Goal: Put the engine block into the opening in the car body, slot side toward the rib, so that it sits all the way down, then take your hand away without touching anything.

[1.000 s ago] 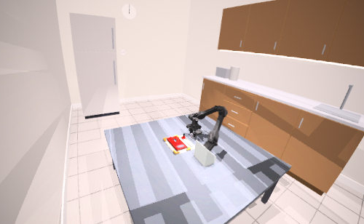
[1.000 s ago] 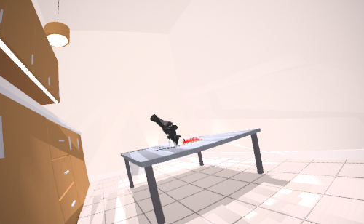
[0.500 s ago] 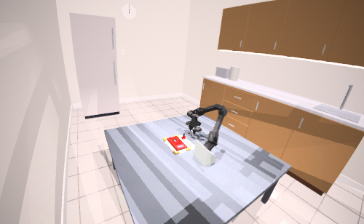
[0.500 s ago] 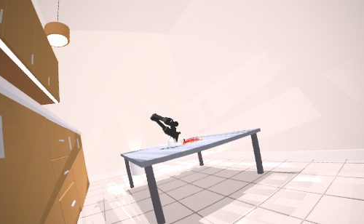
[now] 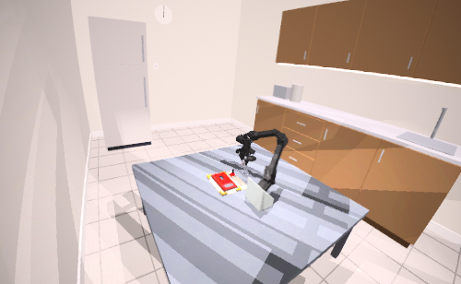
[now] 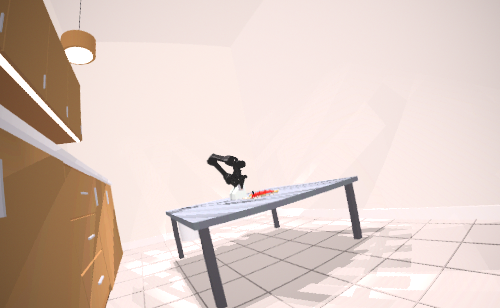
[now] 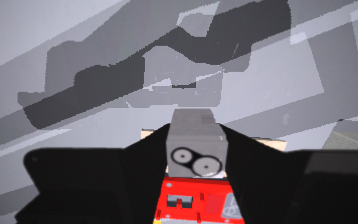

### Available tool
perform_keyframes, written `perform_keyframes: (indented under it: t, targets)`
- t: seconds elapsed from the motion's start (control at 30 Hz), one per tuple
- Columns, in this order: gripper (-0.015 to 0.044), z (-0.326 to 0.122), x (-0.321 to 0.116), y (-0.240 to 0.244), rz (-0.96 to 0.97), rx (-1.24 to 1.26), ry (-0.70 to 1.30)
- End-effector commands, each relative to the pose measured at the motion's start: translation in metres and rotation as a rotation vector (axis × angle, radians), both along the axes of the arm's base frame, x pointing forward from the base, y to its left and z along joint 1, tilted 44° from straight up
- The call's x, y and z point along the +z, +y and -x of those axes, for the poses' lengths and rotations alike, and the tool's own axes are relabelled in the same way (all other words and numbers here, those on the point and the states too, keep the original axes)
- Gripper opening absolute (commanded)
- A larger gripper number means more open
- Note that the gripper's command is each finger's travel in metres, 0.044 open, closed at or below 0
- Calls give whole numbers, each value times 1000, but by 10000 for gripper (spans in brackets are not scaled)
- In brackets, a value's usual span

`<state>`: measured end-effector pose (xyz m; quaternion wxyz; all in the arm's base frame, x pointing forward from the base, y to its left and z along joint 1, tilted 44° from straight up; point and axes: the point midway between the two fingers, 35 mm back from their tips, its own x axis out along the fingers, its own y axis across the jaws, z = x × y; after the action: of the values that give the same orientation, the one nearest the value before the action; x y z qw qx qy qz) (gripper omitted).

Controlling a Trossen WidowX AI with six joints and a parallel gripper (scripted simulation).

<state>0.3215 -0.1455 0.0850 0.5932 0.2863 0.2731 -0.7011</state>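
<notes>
The grey engine block (image 7: pixel 196 137) is between the fingers in the wrist view, with two black-ringed discs on its near face. My gripper (image 7: pixel 192 128) (image 5: pixel 244 164) is shut on it and holds it above the table, beside the board. The red car body (image 5: pixel 225 181) (image 6: pixel 263 193) lies flat on the cream board (image 5: pixel 241 177) with yellow corner pieces. Part of the red body also shows below the block in the wrist view (image 7: pixel 212 187), with a small dark and grey recess. The block's slot side and the rib cannot be made out.
A small red piece with a black upright handle (image 5: pixel 232 173) stands at the board's side near the gripper. A pale upright panel (image 5: pixel 258 195) stands beside the arm's base. All stand on the blue-grey table (image 5: pixel 195 221). Kitchen counters are behind the arm.
</notes>
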Motion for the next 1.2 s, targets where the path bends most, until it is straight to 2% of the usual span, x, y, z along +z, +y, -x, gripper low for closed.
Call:
perform_keyframes:
  t: [0.0, 0.43, 0.6, 0.77, 1.0, 1.17]
  targets:
    - [0, -3, 11, 8, -3, -3, -15]
    - [0, -1, 38, 34, 3, -3, -13]
    - [0, 2, 19, 18, 4, -3, -13]
    - [0, 2, 18, 17, 0, -3, -14]
    - [0, 2, 22, 15, -67, -8, -22]
    - [0, 3, 23, 11, -198, -17, -35]
